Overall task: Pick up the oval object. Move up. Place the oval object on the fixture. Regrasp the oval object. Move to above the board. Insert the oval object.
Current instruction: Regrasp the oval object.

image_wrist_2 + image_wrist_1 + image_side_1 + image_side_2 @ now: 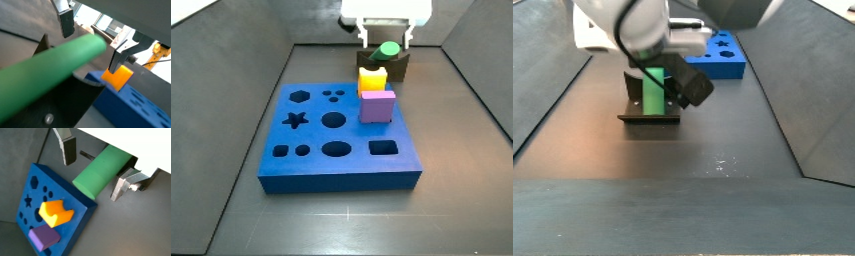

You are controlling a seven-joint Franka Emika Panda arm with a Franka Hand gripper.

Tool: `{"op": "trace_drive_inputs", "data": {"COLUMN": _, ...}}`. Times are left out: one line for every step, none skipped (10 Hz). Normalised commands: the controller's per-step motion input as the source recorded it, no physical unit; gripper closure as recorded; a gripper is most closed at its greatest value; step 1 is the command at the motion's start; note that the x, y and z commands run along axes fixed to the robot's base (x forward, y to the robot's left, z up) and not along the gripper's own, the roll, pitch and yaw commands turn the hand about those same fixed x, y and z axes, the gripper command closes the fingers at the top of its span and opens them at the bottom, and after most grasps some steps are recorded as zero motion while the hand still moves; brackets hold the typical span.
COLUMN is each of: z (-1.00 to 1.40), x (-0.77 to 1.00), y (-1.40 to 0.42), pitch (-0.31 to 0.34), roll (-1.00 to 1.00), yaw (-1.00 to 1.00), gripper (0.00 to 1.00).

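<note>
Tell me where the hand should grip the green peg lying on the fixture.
Grip the green peg mid-length, across its rounded sides, coming along the hand's present line. The peg rests in the fixture's notch, and the open fingers already flank it.

The oval object (652,88), a smooth bright green peg, lies lengthwise in the notch of the fixture (649,118), a small dark holder just beyond the board (339,140). The gripper (93,165) straddles the peg, fingers apart on either side. The board is thick, blue, flat, with shaped holes.
</note>
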Motion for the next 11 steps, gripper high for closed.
{"op": "trace_drive_inputs", "data": {"z": 1.00, "x": -0.01, "y": 0.01, "pitch": 0.030, "roll": 0.06, "yaw": -0.01, "gripper": 0.00}}
{"op": "trace_drive_inputs", "data": {"z": 1.00, "x": -0.03, "y": 0.00, "pitch": 0.044, "roll": 0.07, "yaw": -0.01, "gripper": 0.00}}
{"op": "trace_drive_inputs", "data": {"z": 1.00, "x": -0.03, "y": 0.01, "pitch": 0.061, "roll": 0.06, "yaw": -0.01, "gripper": 0.00}}
{"op": "trace_drive_inputs", "data": {"z": 0.94, "x": -0.03, "y": 0.01, "pitch": 0.066, "roll": 0.05, "yaw": -0.01, "gripper": 0.00}}
{"op": "trace_drive_inputs", "data": {"z": 0.76, "x": -0.03, "y": 0.01, "pitch": 0.069, "roll": 0.04, "yaw": -0.02, "gripper": 0.00}}
{"op": "trace_drive_inputs", "data": {"z": 0.51, "x": -0.03, "y": 0.01, "pitch": 0.069, "roll": 0.04, "yaw": -0.03, "gripper": 0.00}}
{"op": "trace_drive_inputs", "data": {"z": 0.33, "x": -0.03, "y": 0.01, "pitch": 0.072, "roll": 0.04, "yaw": -0.03, "gripper": 0.00}}
{"op": "trace_drive_inputs", "data": {"z": 0.00, "x": -1.00, "y": 0.00, "pitch": 0.009, "roll": -0.01, "yaw": -0.01, "gripper": 0.00}}
{"op": "trace_drive_inputs", "data": {"z": -0.06, "x": -1.00, "y": 0.00, "pitch": -0.033, "roll": -0.03, "yaw": -0.02, "gripper": 0.00}}
{"op": "trace_drive_inputs", "data": {"z": -0.04, "x": -1.00, "y": 0.00, "pitch": -0.062, "roll": -0.02, "yaw": -0.04, "gripper": 0.00}}
{"op": "trace_drive_inputs", "data": {"z": -0.03, "x": -1.00, "y": 0.00, "pitch": -0.080, "roll": 0.01, "yaw": -0.03, "gripper": 0.00}}
